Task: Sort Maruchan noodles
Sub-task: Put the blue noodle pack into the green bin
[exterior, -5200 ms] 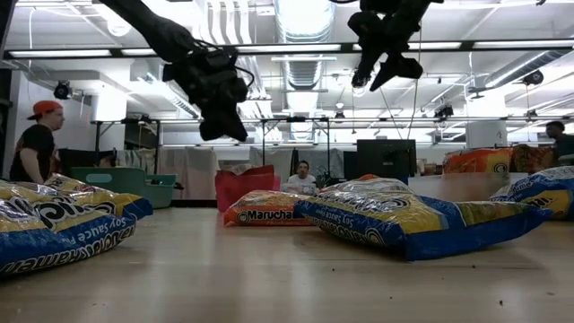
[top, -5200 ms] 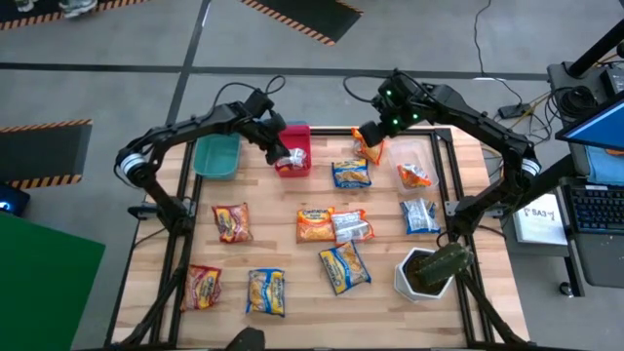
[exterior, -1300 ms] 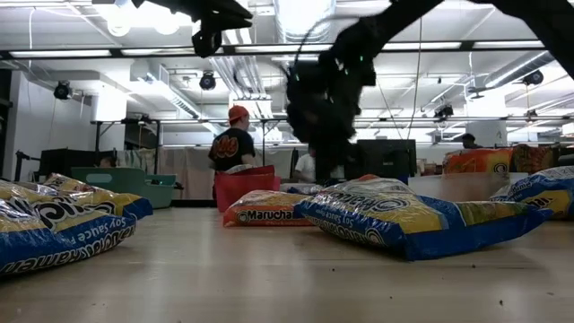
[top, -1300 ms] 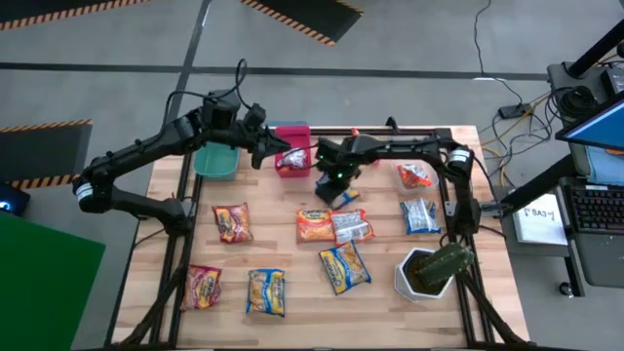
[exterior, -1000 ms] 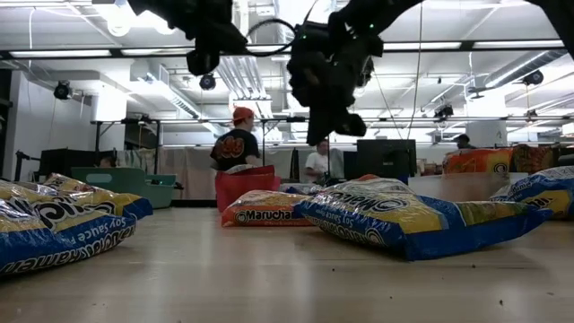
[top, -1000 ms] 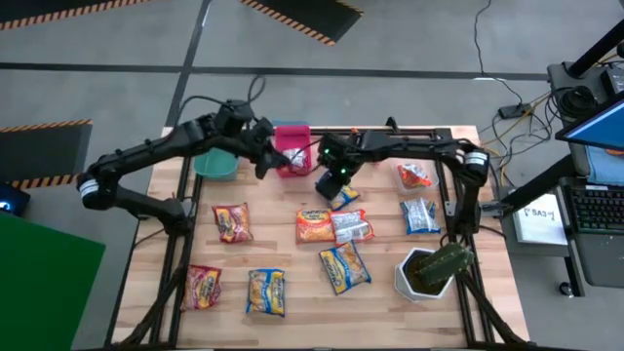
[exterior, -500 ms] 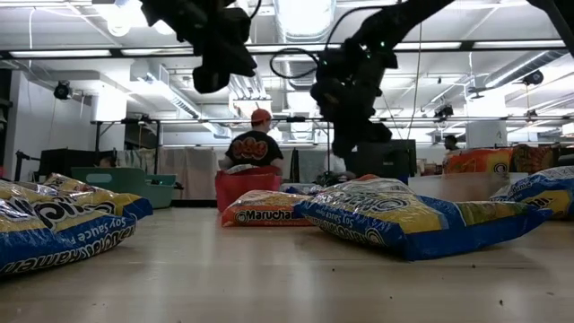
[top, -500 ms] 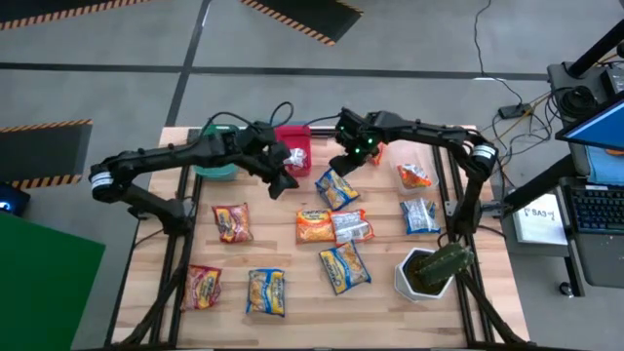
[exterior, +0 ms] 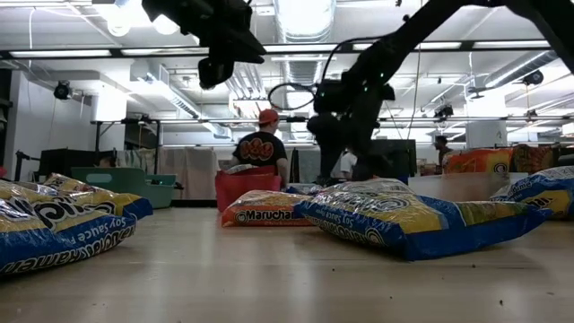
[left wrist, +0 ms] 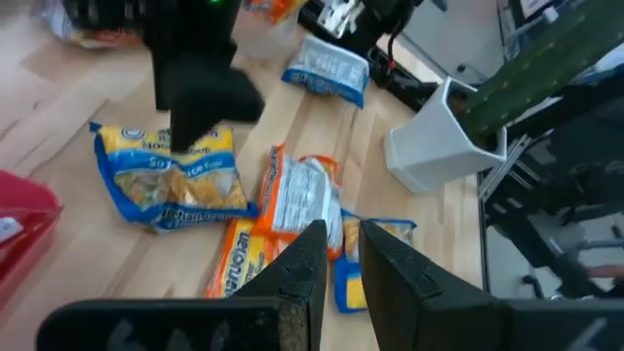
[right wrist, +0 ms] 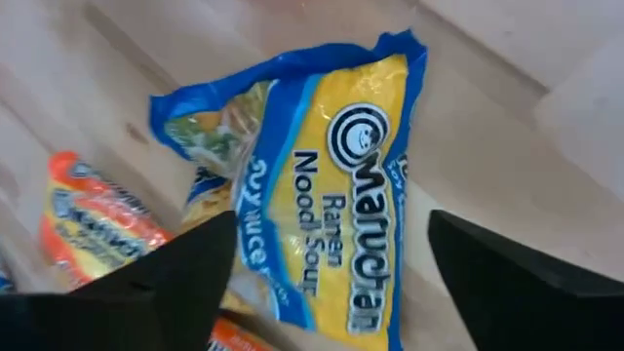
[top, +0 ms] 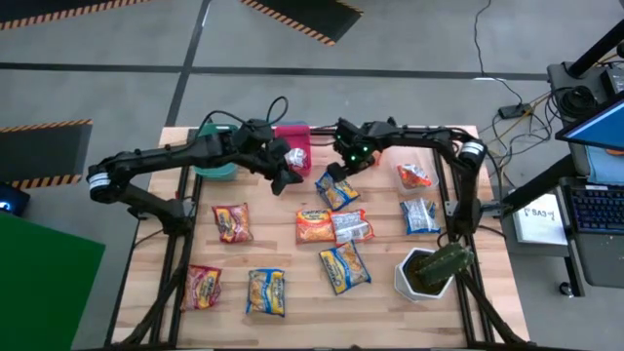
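I have the right pincer (top: 336,173) hanging just above a flat yellow-and-blue plastic ramen packet (top: 336,189) that lies on the wooden surface (top: 292,292) toward its far edge, near the middle. From my right wrist camera its two dark fingers (right wrist: 166,278) stand wide apart with the packet (right wrist: 322,214) lying free between and below them, so nothing is held. The left pincer (top: 283,177) hovers close by, just in front of the red plastic bin (top: 291,136) at the far edge. Its fingers (left wrist: 302,268) are drawn nearly together with only a thin gap, and I see nothing between them.

The other flat packets are scattered over the surface: an orange one (top: 314,225) and a silver-and-orange one (top: 351,225) touching in the middle, red ones (top: 232,221) toward the left edge, more yellow-and-blue ones (top: 343,267) nearer the front edge.

I judge the sort is at an early stage, most packets being outside the bins. The step in hand looks like a pick of this yellow-and-blue packet. The next move calls for lowering the right pincer squarely over the crinkly wrapper and closing on it before lifting.
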Controlling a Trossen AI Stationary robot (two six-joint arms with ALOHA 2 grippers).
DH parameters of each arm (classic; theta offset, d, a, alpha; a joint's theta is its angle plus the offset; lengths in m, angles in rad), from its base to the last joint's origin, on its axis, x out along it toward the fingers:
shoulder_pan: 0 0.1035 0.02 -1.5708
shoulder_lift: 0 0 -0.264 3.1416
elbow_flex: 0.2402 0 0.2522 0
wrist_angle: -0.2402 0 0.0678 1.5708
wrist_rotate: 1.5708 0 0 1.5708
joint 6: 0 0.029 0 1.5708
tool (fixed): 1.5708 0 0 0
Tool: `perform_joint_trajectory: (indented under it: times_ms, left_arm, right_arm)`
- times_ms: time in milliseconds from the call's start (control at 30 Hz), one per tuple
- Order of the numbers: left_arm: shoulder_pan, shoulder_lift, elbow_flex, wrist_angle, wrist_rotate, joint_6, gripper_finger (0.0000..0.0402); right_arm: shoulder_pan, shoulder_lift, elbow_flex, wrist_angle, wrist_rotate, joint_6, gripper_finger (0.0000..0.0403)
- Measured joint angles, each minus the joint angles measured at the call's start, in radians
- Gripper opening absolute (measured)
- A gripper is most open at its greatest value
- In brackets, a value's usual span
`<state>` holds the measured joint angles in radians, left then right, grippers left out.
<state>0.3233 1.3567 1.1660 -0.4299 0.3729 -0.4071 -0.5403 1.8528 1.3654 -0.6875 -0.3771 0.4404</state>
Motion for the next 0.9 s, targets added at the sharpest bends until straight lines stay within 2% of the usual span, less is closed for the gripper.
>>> perform_joint_trajectory:
  times_ms: [167, 300, 467, 633, 900]
  left_arm:
    - [0.000, 0.000, 0.000, 0.004, 0.000, -0.010, 0.0046]
    - [0.000, 0.000, 0.000, 0.014, 0.000, -0.018, 0.0046]
    - [0.000, 0.000, 0.000, 0.052, 0.000, -0.026, 0.0046]
    - [0.000, 0.000, 0.000, 0.096, 0.000, -0.032, 0.0046]
    - [0.001, -0.001, 0.000, 0.180, -0.009, -0.033, 0.0046]
  right_arm:
    - [0.000, 0.045, -0.012, 0.043, -0.031, -0.041, 0.0365]
    - [0.001, 0.070, -0.025, 0.100, -0.093, -0.060, 0.0368]
    - [-0.001, 0.095, -0.044, 0.198, -0.226, -0.040, 0.0360]
    - [0.003, 0.105, -0.055, 0.223, -0.234, -0.048, 0.0296]
    - [0.008, 0.111, -0.058, 0.229, -0.260, -0.048, 0.0133]
